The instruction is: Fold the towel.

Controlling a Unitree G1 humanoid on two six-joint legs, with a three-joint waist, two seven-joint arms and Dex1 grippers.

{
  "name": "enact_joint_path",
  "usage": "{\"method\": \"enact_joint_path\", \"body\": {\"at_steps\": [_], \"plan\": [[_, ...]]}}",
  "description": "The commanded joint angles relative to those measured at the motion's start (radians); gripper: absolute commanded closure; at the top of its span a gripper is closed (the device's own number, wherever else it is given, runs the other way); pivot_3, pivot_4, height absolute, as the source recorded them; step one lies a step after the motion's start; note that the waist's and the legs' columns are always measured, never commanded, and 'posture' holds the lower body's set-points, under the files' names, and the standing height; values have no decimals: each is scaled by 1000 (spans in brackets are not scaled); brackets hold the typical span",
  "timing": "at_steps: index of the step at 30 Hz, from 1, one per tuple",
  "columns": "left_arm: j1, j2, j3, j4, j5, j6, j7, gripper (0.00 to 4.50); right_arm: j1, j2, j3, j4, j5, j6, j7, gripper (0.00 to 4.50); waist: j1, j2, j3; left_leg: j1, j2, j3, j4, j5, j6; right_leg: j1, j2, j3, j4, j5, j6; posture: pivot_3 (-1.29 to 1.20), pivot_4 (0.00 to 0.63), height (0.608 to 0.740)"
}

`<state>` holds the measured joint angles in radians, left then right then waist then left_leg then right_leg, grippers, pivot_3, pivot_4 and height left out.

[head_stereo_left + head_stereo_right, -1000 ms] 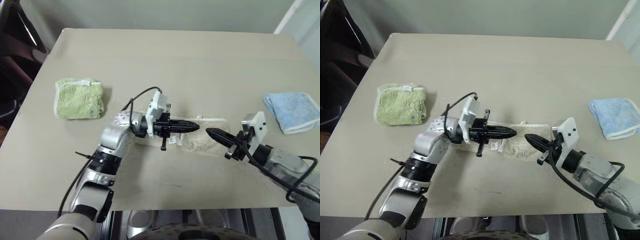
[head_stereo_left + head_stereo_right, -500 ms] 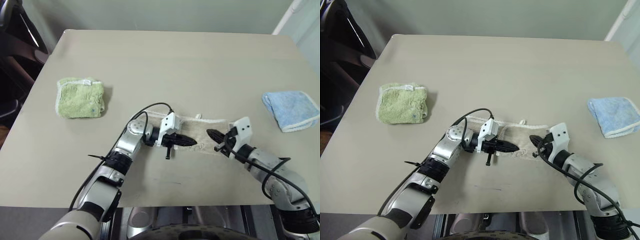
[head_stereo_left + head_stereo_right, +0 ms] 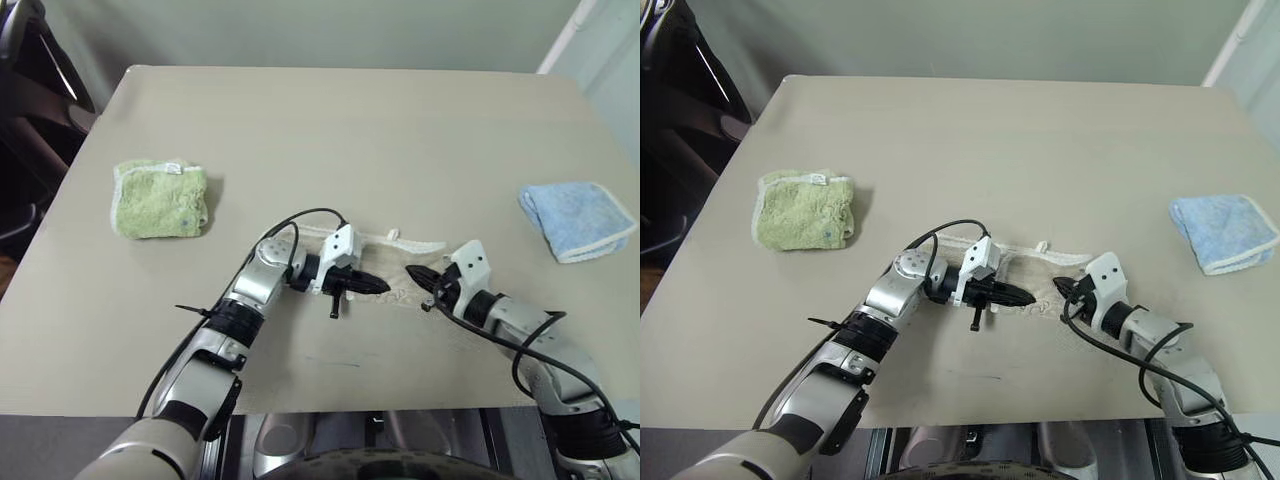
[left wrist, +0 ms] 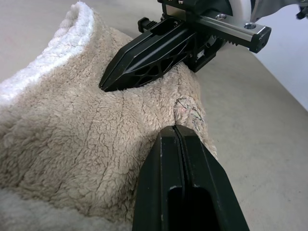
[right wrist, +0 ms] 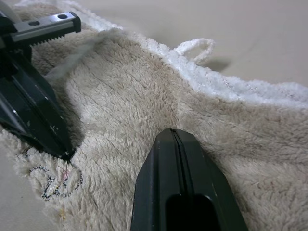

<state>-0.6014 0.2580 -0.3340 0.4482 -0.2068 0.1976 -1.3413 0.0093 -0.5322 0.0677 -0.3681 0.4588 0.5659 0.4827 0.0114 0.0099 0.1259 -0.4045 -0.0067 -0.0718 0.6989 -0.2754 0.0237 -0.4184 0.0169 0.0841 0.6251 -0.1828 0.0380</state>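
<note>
A plain beige table (image 3: pixel 330 140) fills the scene, with a pale wall beyond its far edge and dark furniture past its 9 o'clock side. The towel (image 3: pixel 400 262), a tan terry cloth with white stitched edging, lies folded into a narrow strip near the table's front edge, roughly at 6 o'clock from the table's middle, with a small white loop (image 5: pixel 195 47) sticking out from its far edge. The left gripper (image 3: pixel 378 285) lies low on the towel's left part, pointing toward 3 o'clock, its black fingers pressed together with their tip on the pile. The right gripper (image 3: pixel 415 274) points toward 10 o'clock from the towel's right part, fingers likewise pressed together, tip resting on the cloth. The two tips sit near each other, a short gap of towel between them. A light green folded towel (image 3: pixel 160 198) lies at 9 o'clock, well apart, and a light blue folded towel (image 3: pixel 577 219) at 3 o'clock near the table's edge.
</note>
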Motion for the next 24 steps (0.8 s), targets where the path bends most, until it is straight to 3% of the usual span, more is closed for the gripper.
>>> {"method": "enact_joint_path", "body": {"at_steps": [1,4,9,13,24], "plan": [[-13,15,108,-134,-135,111,-4,4082,-30,-13,-113,-117,184,88,54,4500,0,0,1,-1,0,0,0,0,-1,-1,0,0,0,0,0,0,150,733],[-24,42,184,-230,-216,197,23,3295,-66,-26,-194,-185,324,166,56,4500,1,0,1,-12,0,2,0,9,-15,-13,0,0,1,8,-1,0,150,733],[-43,107,280,-355,-316,324,78,1556,-138,-50,-268,-223,465,272,0,4500,2,0,1,-12,0,2,0,11,-15,-13,0,0,1,4,-1,0,150,733],[-27,248,391,-479,-438,483,90,143,-161,-121,-265,-268,525,315,63,3599,5,0,1,-14,0,2,-1,9,-14,-15,0,0,1,2,-1,0,150,733],[130,492,490,-635,-474,631,226,0,-186,-296,-185,-282,498,310,233,89,5,-1,1,-14,0,1,-2,6,-13,-16,0,0,1,-1,-5,0,150,733]]}}
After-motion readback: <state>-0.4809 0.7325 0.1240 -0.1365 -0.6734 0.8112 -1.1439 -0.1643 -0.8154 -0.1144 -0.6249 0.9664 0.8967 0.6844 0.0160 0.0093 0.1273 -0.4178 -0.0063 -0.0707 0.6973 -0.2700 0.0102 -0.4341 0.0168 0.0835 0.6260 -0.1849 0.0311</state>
